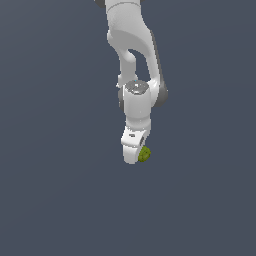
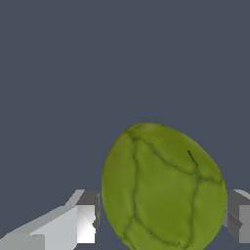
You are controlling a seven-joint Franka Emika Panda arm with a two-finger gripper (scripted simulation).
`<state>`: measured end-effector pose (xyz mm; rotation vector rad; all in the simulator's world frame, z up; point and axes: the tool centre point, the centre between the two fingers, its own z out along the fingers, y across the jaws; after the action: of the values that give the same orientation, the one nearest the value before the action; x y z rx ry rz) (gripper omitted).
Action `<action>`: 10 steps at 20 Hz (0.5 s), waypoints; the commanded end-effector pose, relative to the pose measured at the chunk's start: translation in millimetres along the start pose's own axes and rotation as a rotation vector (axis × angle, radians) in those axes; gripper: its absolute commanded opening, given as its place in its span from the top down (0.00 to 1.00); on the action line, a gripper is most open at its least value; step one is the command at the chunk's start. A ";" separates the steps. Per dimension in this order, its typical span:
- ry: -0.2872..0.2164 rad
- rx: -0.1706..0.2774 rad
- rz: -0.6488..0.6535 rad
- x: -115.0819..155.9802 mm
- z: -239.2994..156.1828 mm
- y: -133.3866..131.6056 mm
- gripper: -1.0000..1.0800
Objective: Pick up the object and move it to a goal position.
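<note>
We count one arm point(image 1: 135, 65), one claw and one object, all against a plain grey-blue surface point(image 1: 50, 200).

In the exterior view the white arm comes down from the upper edge, a little to the exterior view's right of centre, and ends in the claw point(image 1: 136, 154) pointing downward. The object point(image 1: 144, 154), a small olive-green lump, shows at the claw's tip on the exterior view's right side, partly hidden behind the white body. From this view we cannot tell whether it rests on the surface or hangs above it.

In the wrist view we see two fingers. One finger point(image 2: 87, 222), white with a grey pad, sits just beside the object point(image 2: 163, 188), with at most a thin gap; we cannot tell whether it touches. The object is a rounded green thing with dark crease lines across its faceted skin, filling the space between the fingers. The second finger point(image 2: 239, 219) meets its other side. The claw point(image 2: 163, 219) is narrowed around the object, and seems to be holding it.
</note>
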<state>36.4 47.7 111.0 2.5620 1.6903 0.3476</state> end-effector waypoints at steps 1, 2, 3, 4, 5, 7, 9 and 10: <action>0.042 -0.043 -0.032 6.2 -17.3 18.9 1.00; 0.059 -0.058 -0.045 8.6 -23.9 25.6 1.00; 0.076 -0.073 -0.057 10.9 -30.6 32.1 1.00; 0.092 -0.088 -0.069 13.1 -37.2 38.3 1.00; 0.108 -0.102 -0.081 15.3 -43.8 44.3 1.00; 0.139 -0.130 -0.104 19.4 -57.1 55.5 1.00; 0.169 -0.157 -0.127 23.3 -70.3 65.9 1.00; 0.184 -0.170 -0.138 25.1 -77.0 70.8 1.00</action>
<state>86.6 37.6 188.4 2.3739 1.7855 0.6593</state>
